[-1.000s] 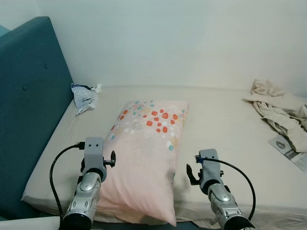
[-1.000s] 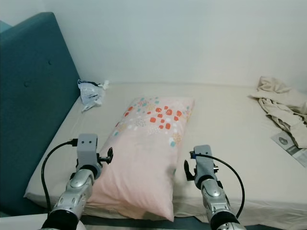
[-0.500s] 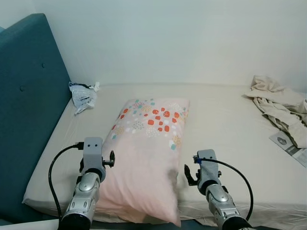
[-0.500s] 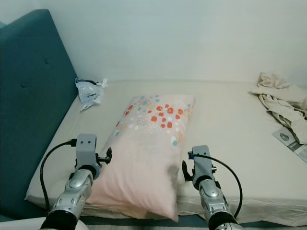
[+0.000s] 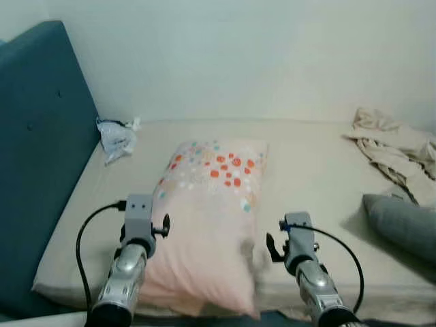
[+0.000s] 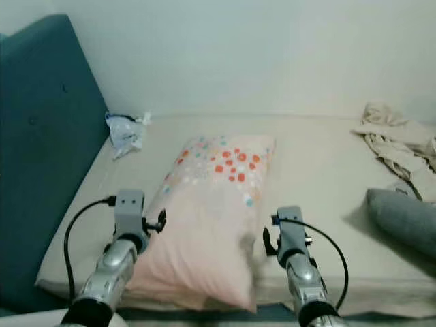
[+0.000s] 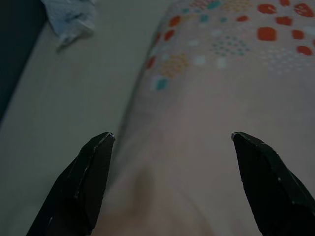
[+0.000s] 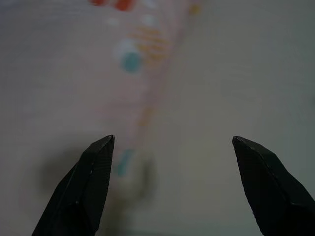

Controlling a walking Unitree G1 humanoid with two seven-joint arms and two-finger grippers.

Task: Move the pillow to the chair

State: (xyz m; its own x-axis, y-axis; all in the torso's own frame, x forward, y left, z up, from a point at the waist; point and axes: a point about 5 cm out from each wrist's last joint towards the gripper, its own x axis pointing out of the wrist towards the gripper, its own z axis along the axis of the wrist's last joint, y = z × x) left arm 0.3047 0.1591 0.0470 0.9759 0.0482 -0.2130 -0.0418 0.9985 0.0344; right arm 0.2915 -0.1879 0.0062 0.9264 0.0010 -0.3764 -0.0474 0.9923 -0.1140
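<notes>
A pink pillow (image 5: 208, 218) with coloured dots at its far end lies lengthwise on the beige bed (image 5: 313, 170). My left arm (image 5: 133, 255) reaches to the pillow's left edge. In the left wrist view the left gripper (image 7: 172, 136) is open, its fingers spread over that edge with the pillow (image 7: 221, 98) beneath. My right arm (image 5: 303, 262) is by the pillow's near right corner. The right gripper (image 8: 172, 139) is open too, straddling the pillow's right edge (image 8: 138, 113) and the sheet. Neither holds anything.
A teal headboard (image 5: 34, 157) bounds the bed on the left, a pale wall behind. A crumpled plastic bag (image 5: 116, 135) lies by the headboard. Rumpled beige cloth (image 5: 395, 146) sits far right. A grey rounded shape (image 5: 402, 225), which I cannot identify, lies at the right edge.
A grey rounded shape has come into view at the right edge, covering the leaflet that lay there. The picture is blurrier. Both grippers stay open beside the pillow.
</notes>
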